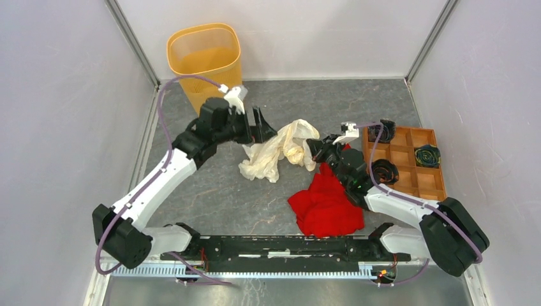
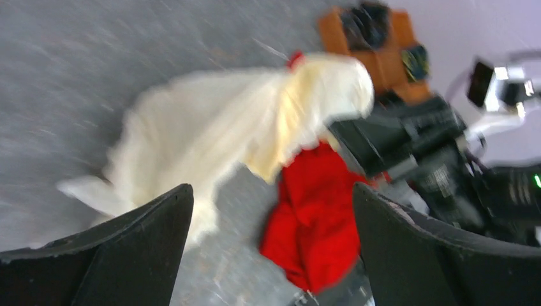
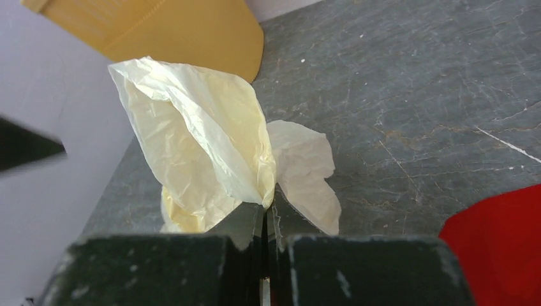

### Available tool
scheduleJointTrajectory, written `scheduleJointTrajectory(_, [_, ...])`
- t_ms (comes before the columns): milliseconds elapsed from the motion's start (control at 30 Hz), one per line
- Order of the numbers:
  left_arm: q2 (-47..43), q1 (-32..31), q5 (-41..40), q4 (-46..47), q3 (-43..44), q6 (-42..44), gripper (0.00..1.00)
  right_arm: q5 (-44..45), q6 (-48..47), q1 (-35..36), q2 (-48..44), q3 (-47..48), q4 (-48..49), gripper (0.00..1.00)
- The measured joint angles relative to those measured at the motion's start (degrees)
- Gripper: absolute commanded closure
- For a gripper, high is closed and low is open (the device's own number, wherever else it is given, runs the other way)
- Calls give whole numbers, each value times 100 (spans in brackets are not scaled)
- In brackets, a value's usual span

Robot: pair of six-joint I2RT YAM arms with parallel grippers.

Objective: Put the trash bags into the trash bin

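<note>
top external: the trash bag (image 1: 279,150) is a crumpled cream heap in the middle of the grey surface (image 1: 255,197), well apart from the trash bin (image 1: 205,54), which stands upright in the far left corner. the left arm (image 1: 167,171) reaches in from the left, and the left jaws stand wide apart just beside the bag's left edge; whether they touch it, i cannot tell. the right jaws meet the bag's right end. a red cloth (image 1: 325,204) lies near the bag, under the right arm (image 1: 383,197), and a wooden tray (image 1: 429,182) sits at the right.

left wrist: blurred. the left jaws gape wide with nothing between them. the trash bag (image 2: 223,134) is ahead of them, the red cloth (image 2: 312,217) is below it, and the right arm (image 2: 415,146) is at the bag's right end. the wooden tray (image 2: 383,54) is behind.

right wrist: the right jaws are pressed together on a fold of the trash bag (image 3: 198,134), and the film stands up from the pinch. the trash bin (image 3: 185,32) shows beyond it at the top, apart from the bag. a corner of the red cloth (image 3: 497,242) shows at lower right on the surface (image 3: 415,95).
</note>
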Motion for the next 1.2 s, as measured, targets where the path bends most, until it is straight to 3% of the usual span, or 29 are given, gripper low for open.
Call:
scheduleJointTrajectory(133, [-339,-542,507,807,-1143,-542,1,262,330,0,-225,-79,-26,99])
scheduleJointTrajectory(267, [-210,-1200,313,1318,-1851,-905,13,367,501,0,-450,-240,39,99])
scheduleJointTrajectory(367, [9,-1434,-118,1606,-1902,-1021,14,404,538,0,-557,-323,79,99])
scheduleJointTrajectory(500, [402,-1451,-586,2245,-1893,-1073,6,450,535,0,-702,-409,96,99])
scheduleJointTrajectory(600, [745,-1451,-791,2594,-1856,-1132,10,520,533,0,-817,-463,96,99])
scheduleJointTrajectory(667, [949,-1451,-898,2728,-1801,-1145,22,551,531,0,-903,-494,101,99])
scheduleJointTrajectory(700, [1045,-1449,-920,2824,-1770,-1163,33,560,531,0,-940,-507,103,99])
scheduleJointTrajectory(867, [1279,-1451,-1182,3202,-1679,-1276,57,522,446,0,-1010,-527,101,100])
scheduleJointTrajectory(967, [1279,-1449,-1303,3449,-1679,-1314,85,365,308,0,-1040,-527,42,99])
scheduleJointTrajectory(1100, [1115,-1449,-1390,3335,-1661,-1303,98,20,-164,0,-1178,-389,-490,99])
scheduleJointTrajectory(1200, [629,-1451,-1735,2514,-1582,-1060,98,-363,-800,0,-1257,83,-1392,99])
